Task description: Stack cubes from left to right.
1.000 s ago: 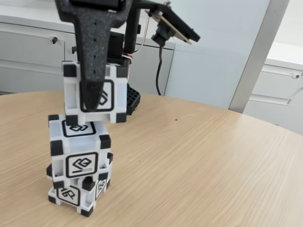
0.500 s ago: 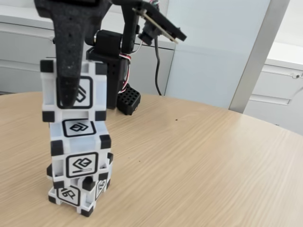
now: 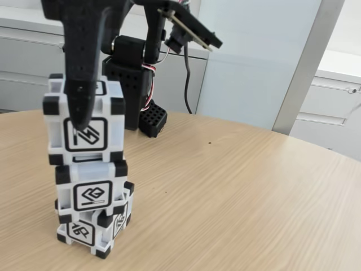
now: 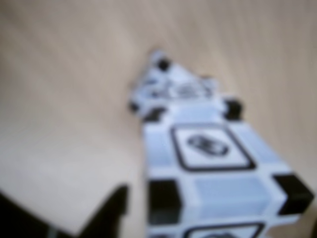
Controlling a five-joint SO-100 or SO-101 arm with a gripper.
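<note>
Your fixed view shows three cubes in a single column near the left front edge of the round wooden tabletop (image 3: 242,186), its long axis vertical. The bottom cube (image 3: 93,228) sits turned, presenting a corner toward the camera, so two glyph faces show. The middle cube (image 3: 90,192) rests on it and faces the camera almost squarely, its glyph upright. The top cube (image 3: 84,121) also faces you nearly square on, shifted slightly to the left of the middle cube in this view; whether its underside fully bears on the middle cube cannot be told. Your gripper (image 3: 79,113) descends from the top edge, one black finger (image 3: 82,84) lying flat over the top cube's front face; the opposite finger is hidden behind the cube, and you hold them open around the top cube. Compared with half a second ago, the top cube has come down, closing the gap over the middle cube's upper face, and now shows a different glyph; the middle cube has also turned slightly. In your blurred wrist view, the top cube (image 4: 218,168) fills the lower right, the lower cubes (image 4: 173,89) recede beyond it, and a dark finger (image 4: 106,213) lies at the lower left.
</note>
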